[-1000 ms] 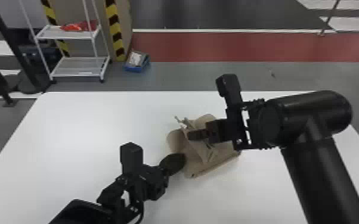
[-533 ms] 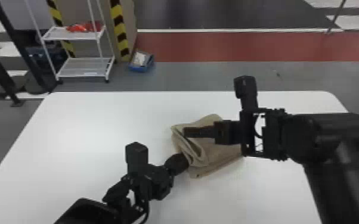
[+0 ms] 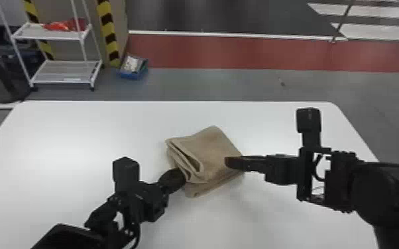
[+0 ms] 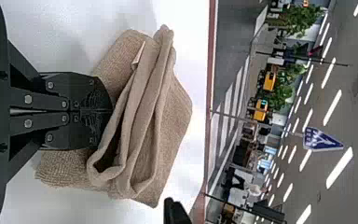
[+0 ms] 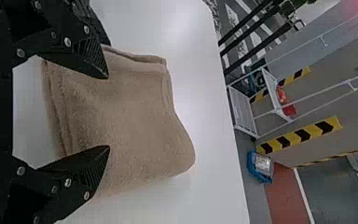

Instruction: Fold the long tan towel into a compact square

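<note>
tan towel (image 3: 213, 149) is seen on the white table (image 3: 76, 132), between the left pincer (image 3: 179, 177) and the right pincer (image 3: 228, 163). towel is folded in thick layers, roughly squarish, corners uneven. loose folds are stacked along the side facing the left pincer, with a gap left open between layers; smoother top face is turned toward the right pincer.

left pincer: fingers pressed together, tips set right against the loose folds, a part of the towel passing beneath them in the left wrist view. no cloth can be made out between the tips. right pincer: fingers spread apart, tips placed over the towel's near part in the right wrist view, some of the top face framed between them. whether the cloth is touched by them cannot be told.

containers: blue bin (image 3: 132, 75) is set on the floor (image 3: 208, 84), well beyond both pincers, past the table's far edge. a whitish packet (image 3: 131, 63) is held in it; contents otherwise too blurred to be named. white rack (image 3: 66, 71) is stood beside the bin, beyond the left pincer and farther to the left. a red item (image 3: 64, 25) is laid on its upper shelf.
</note>
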Robot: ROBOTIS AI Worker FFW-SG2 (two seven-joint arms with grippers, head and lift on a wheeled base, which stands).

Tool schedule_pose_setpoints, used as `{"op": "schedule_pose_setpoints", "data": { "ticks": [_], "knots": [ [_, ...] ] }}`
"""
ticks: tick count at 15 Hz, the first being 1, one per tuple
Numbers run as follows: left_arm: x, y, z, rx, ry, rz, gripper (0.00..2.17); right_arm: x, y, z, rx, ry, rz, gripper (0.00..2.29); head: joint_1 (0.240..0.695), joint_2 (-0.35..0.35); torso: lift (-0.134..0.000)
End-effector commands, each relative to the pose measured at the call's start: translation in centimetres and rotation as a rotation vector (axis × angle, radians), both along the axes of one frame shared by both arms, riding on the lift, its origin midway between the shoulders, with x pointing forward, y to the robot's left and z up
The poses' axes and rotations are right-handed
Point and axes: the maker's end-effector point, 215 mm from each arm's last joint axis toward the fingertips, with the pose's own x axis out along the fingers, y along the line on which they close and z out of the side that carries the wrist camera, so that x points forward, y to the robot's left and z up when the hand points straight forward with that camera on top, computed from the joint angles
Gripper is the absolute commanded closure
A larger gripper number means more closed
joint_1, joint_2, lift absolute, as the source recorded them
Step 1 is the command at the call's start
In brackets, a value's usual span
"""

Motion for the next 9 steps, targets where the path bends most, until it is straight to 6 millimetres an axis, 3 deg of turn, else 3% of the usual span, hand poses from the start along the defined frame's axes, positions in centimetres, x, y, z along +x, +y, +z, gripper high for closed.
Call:
{"op": "schedule_pose_setpoints", "data": {
  "ticks": [1, 5, 9],
  "knots": [
    [0.1, 0.1, 0.1, -0.001, -0.002, 0.002, 2.0, -0.8, -2.4, 0.1, -0.01, -0.078, -0.027, 2.19, 0.695, -0.111, -0.123],
    [0.2, 0.0, 0.3, -0.003, -0.005, 0.002, 2.0, -1.2, -4.2, 0.8, -0.008, -0.263, -0.079, 2.19, 0.695, -0.151, -0.123],
    [0.2, 0.0, 0.4, -0.004, -0.01, 0.002, 2.0, -2.4, -4.4, -0.7, -0.029, -0.26, -0.082, 2.19, 0.695, -0.169, -0.123]
  ]
}}
